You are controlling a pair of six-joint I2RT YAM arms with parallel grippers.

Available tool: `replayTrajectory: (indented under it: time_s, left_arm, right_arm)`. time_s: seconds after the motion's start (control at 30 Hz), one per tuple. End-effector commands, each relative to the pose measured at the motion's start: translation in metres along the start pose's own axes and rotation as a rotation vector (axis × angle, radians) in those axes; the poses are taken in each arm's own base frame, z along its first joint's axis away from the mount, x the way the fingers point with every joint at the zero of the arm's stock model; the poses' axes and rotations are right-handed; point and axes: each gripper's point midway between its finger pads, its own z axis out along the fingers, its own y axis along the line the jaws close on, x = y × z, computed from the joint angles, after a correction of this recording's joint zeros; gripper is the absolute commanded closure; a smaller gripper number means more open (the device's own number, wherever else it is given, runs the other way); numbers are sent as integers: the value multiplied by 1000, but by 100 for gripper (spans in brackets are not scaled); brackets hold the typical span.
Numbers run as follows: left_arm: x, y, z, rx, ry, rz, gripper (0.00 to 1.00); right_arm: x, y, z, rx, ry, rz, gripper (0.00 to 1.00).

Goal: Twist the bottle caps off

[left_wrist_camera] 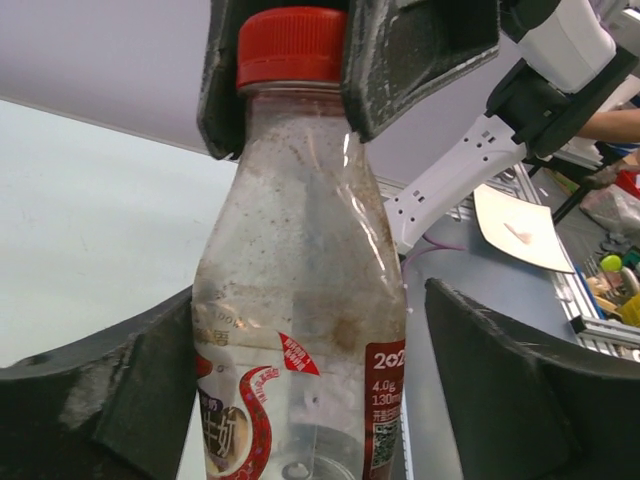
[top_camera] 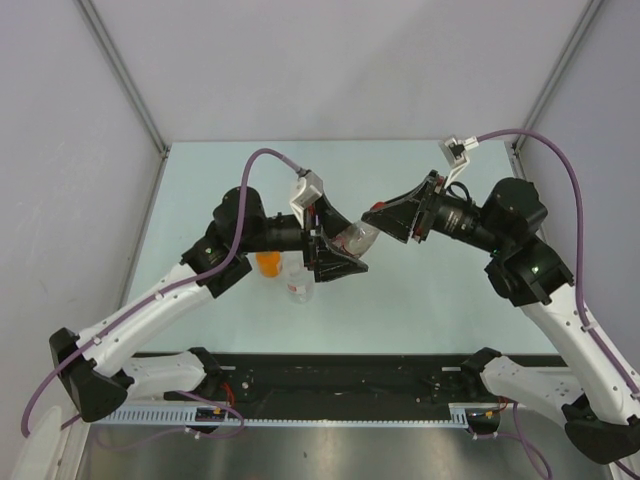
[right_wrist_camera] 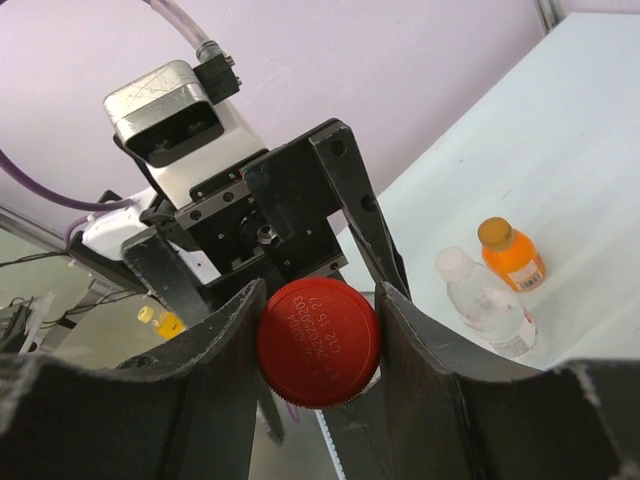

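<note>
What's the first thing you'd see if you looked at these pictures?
The bright red cap jumps out first, pinched between the right jaws in mid-air above the middle of the table. It tops a grubby clear bottle with a red label, with the left jaws standing around its body. An orange bottle and a plain bottle stand on the table under the left arm.

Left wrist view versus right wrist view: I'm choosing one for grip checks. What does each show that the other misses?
Only left wrist: the clear plastic bottle with a reddish label, its body inside the open left gripper. Only right wrist: the orange-filled bottle and plain clear bottle standing on the pale table. Both: the red plastic screw cap, clamped by the right gripper.
</note>
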Motion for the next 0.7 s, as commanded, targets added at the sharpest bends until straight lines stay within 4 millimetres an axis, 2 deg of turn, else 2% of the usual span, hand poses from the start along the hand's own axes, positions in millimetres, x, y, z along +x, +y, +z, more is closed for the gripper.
replayTrajectory:
  time_s: [0.0,0.07,0.17,0.3,0.37,0.5,0.6,0.67]
  left_arm:
    - [-17,-7,-4,-3,-71,56,15]
    - [-19,-7,-4,-8,-80,62,24]
    - [-19,-6,-3,-6,-80,59,28]
    - [-19,-6,-2,-4,-84,55,28]
    - [-19,-8,-2,3,-84,51,24]
    - [-19,-8,-2,10,-85,50,23]
    - [-15,-11,0,32,-70,46,29]
    - [-12,-11,0,39,-63,43,36]
  right_arm:
    - [-14,18,-7,-49,-67,-40,100]
    - [-14,19,-9,-50,-71,-41,100]
    - [-12,19,-10,-51,-69,-38,100]
    - [-11,22,-10,-65,-71,-36,100]
    - [-10,22,-9,-68,-68,-32,100]
    - [-7,22,-7,-70,-63,-29,100]
    - [-7,24,-6,-79,-64,-31,100]
    - [-7,24,-6,-77,-64,-34,100]
